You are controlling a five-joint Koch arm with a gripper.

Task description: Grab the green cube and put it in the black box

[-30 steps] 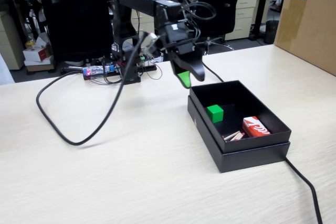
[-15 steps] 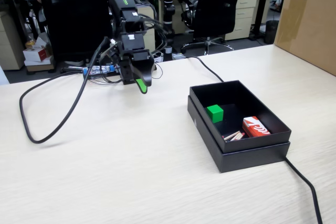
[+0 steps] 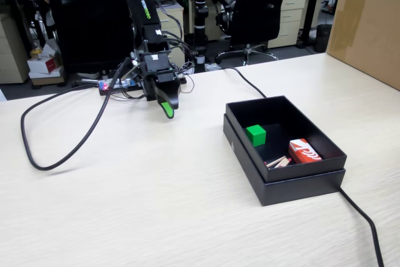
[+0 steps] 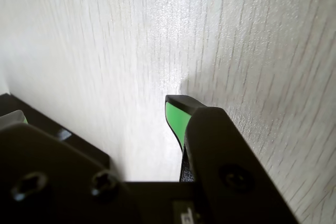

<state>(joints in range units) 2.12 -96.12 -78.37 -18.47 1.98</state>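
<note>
While the gripper (image 3: 167,109) is seen hanging tip-down just above the pale wood table (image 3: 156,204) near the arm's base, the green cube (image 3: 255,135) is found well apart from it, off to the right in the fixed view, lying on the floor of the black box (image 3: 284,182) toward its left inner wall and touched by neither finger. Nothing is held between the fingers. Whether they are spread or closed cannot be told: only one green-faced tip (image 4: 177,119) is shown clearly in the wrist view, with bare wood grain beyond it, and in the fixed view the two fingers lie one behind the other. Beside the cube, toward the box's right front corner, a small red and white packet (image 3: 304,151) is seen with white markings that are too small to be read, and a few thin pale sticks (image 3: 277,162) are lying just left of it. Green lettering is carried on the arm's upper link (image 3: 143,10), but it is too small to be read. A black cable (image 3: 69,123) is looped across the table to the left of the arm, and a large brown cardboard box (image 3: 365,23) with a white label stands at the far right edge.
</note>
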